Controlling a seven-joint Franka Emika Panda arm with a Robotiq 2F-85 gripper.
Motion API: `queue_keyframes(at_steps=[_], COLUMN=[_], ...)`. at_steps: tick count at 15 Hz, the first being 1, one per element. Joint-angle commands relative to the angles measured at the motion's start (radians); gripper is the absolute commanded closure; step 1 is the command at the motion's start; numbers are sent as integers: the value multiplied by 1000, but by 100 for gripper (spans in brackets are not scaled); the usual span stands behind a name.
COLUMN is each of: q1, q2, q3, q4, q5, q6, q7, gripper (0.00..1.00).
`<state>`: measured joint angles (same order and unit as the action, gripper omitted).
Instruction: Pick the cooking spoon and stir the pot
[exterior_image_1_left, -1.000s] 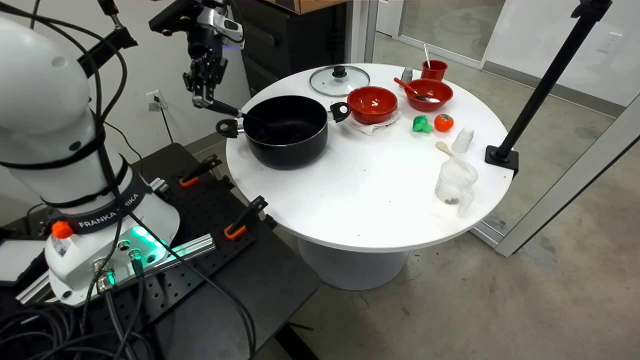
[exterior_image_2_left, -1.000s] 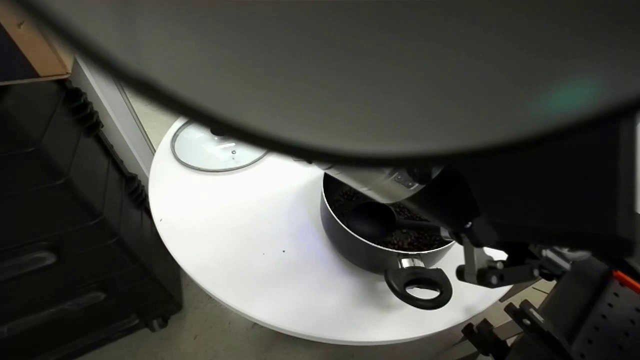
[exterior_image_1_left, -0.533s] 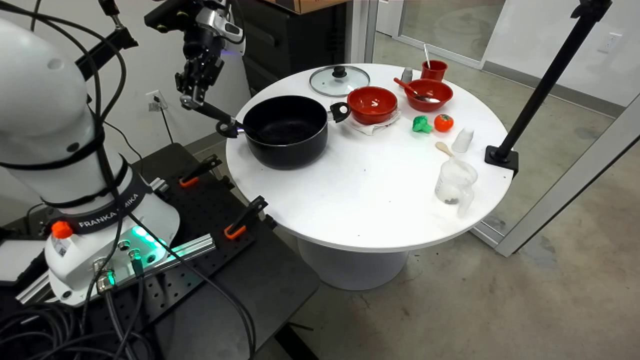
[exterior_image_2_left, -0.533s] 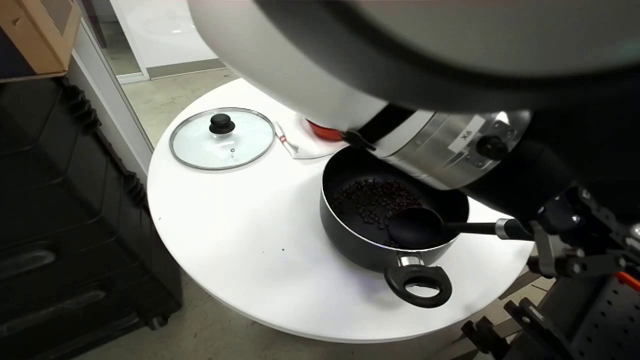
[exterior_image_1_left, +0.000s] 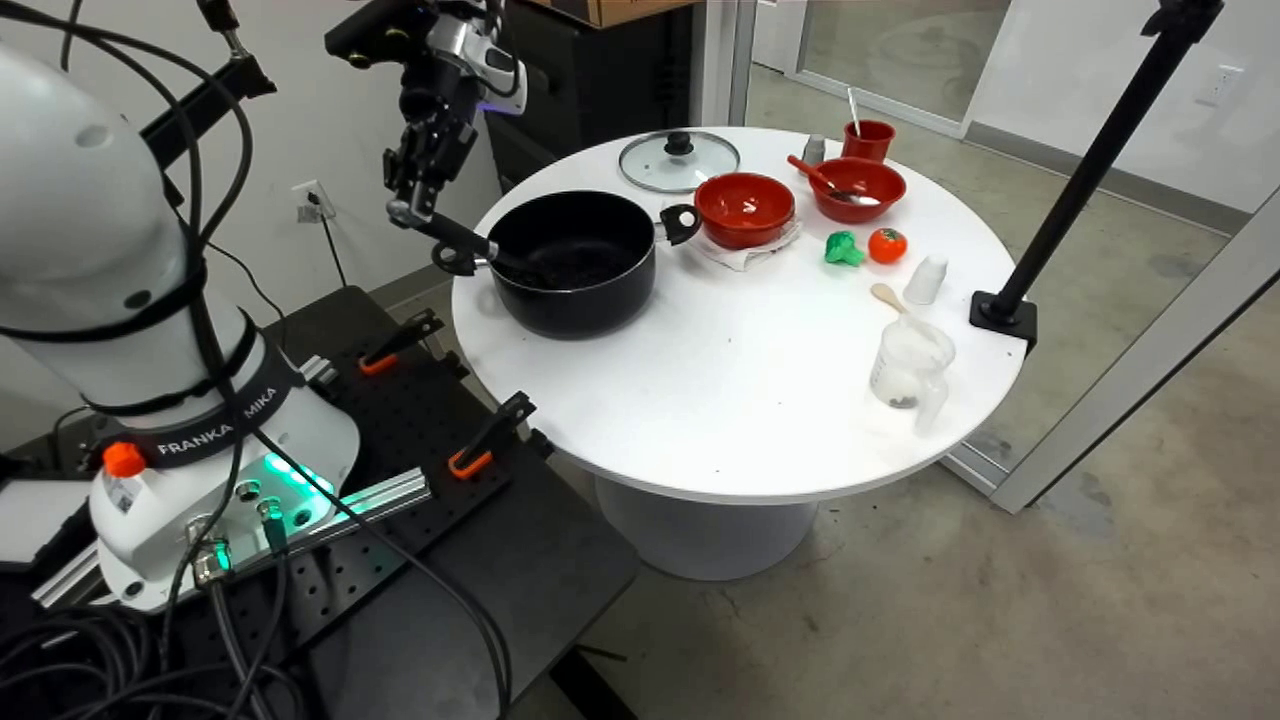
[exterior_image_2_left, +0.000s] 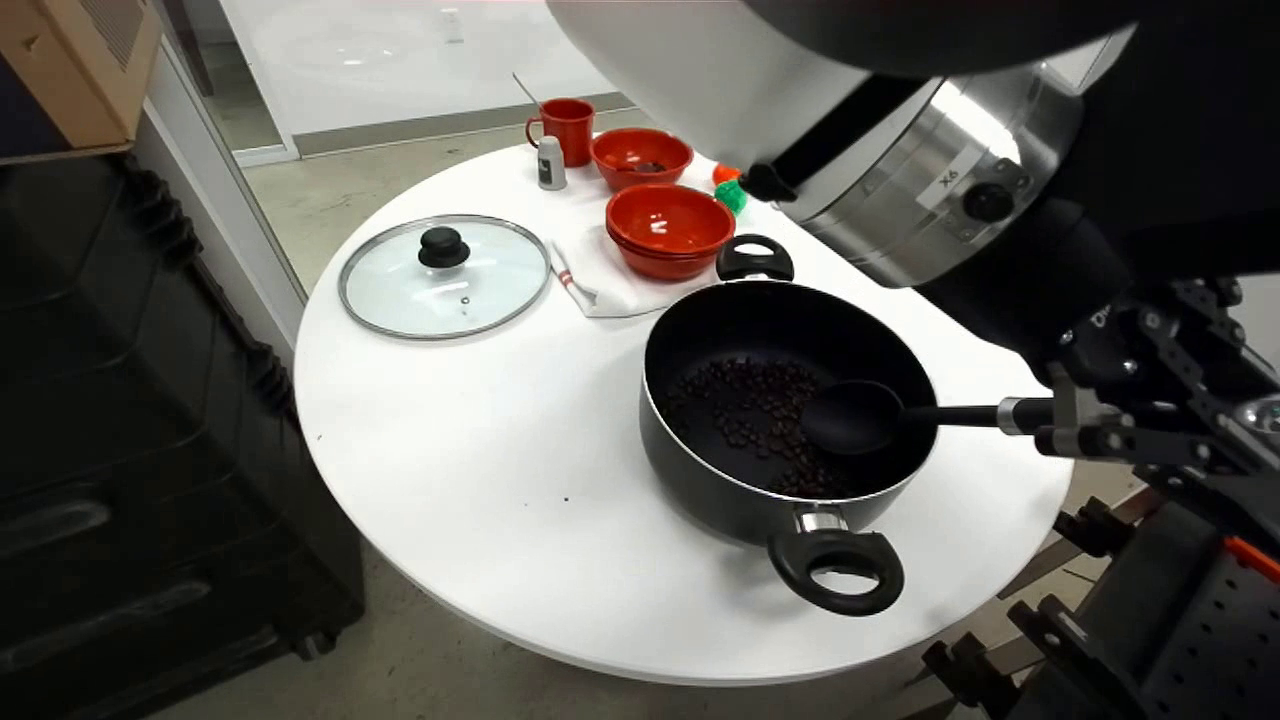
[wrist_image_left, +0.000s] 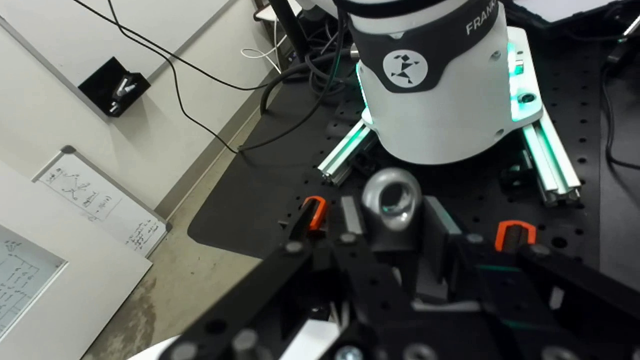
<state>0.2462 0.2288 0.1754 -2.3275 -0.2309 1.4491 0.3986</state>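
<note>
Spoon (exterior_image_2_left: 855, 415) is slanting down into the pot (exterior_image_2_left: 700, 490), its head low inside, on the side nearer the gripper (wrist_image_left: 396, 210). That gripper is grasping the spoon near the end of its handle (exterior_image_2_left: 1037, 413), pads (wrist_image_left: 351, 215) pressing from both sides. The step in hand is looking like the stirring, the picking being done.

The beans (exterior_image_2_left: 745, 385) are lying mostly beyond the head, so a good sweep is probably one heading out that way, then curling back in slow, wide loops. The head is needing enough depth for pushing through the beans instead of skimming them; whether it is touching the bottom, the views are not showing. With the hold sitting so far from the head, a small tilt is likely to be swinging the head a lot, and a hard shove is risking a twist between the pads. Nothing in view is bracing the pot, so leaning the spoon hard on it is inviting a slide, and the pot's far handle (exterior_image_2_left: 755, 265) is sitting just beside the red bowls (exterior_image_2_left: 670, 225).
</note>
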Motion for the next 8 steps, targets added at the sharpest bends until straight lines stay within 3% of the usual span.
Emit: queue_keyframes(at_steps=[1, 8], q1=[-21, -20], q2=[11, 39], q3=[-24, -30], q4=[22, 49], q5=[-1, 2], q6=[55, 131], q7=[7, 11], gripper=[92, 92])
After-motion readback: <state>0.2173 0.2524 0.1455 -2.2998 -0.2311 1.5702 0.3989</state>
